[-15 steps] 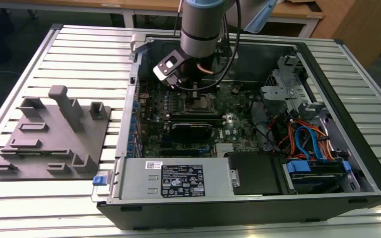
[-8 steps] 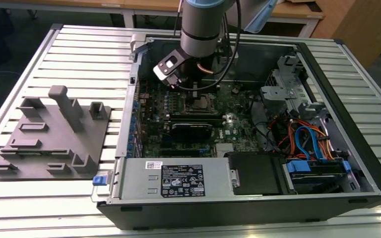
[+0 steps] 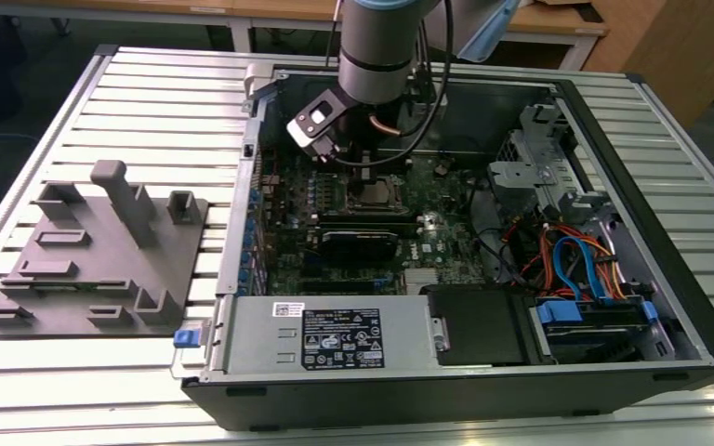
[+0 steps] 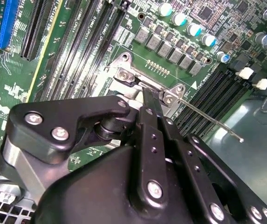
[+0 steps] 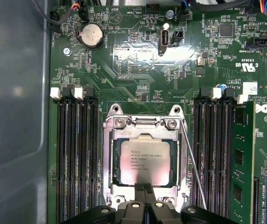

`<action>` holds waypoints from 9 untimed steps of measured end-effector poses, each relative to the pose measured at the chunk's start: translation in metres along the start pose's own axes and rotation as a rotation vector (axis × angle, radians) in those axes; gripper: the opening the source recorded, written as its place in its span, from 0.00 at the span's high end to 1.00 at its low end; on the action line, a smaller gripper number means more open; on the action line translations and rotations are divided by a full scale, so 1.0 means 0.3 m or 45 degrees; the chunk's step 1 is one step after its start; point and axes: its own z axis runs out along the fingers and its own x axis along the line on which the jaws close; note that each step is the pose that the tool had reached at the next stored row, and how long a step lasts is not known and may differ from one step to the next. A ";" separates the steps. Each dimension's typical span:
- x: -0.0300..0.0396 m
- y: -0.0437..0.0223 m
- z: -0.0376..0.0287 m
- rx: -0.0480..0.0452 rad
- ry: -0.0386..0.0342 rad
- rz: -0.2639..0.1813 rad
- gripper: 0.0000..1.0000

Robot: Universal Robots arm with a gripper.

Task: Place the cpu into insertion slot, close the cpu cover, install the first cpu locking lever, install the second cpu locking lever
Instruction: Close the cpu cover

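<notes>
You are looking at an open computer case [image 3: 456, 400] lying on a slatted metal table [image 3: 146, 102]. A grey moulded parts holder [image 3: 97, 260] lies on the table at the exterior view's left. Your arm reaches down into the case, over the green motherboard [image 5: 138, 70].

In the first wrist view, the cpu [image 5: 145, 161] sits flat in the insertion slot [image 5: 116, 161], its pale metal top facing up. The cpu cover [image 5: 145, 133] lies closed over it, framing the chip through its square window. Banks of long black memory slots [image 5: 77, 158] flank the socket on both sides.

Your gripper [image 5: 140, 188] has its two fingers pressed together, with nothing visible between them. Its tip meets the edge of the cover nearest the wrist.

One thin wire locking lever [image 5: 194, 168] slants away from a corner of the socket, its free end out over the neighbouring memory slots. The second wrist view shows the same lever [image 4: 208, 119] jutting out past the closed gripper [image 4: 148, 95].
</notes>
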 end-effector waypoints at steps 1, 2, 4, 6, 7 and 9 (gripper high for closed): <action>0.000 0.000 0.000 0.000 0.0000 0.000 0.90; 0.000 0.000 0.001 0.000 -0.0001 0.000 0.90; 0.000 0.000 0.005 0.000 0.0011 0.000 0.90; -0.001 0.000 0.009 0.000 0.0028 0.000 0.90; -0.001 0.000 0.011 0.000 0.0030 0.000 0.90; -0.001 0.000 0.014 0.000 0.0030 0.000 0.90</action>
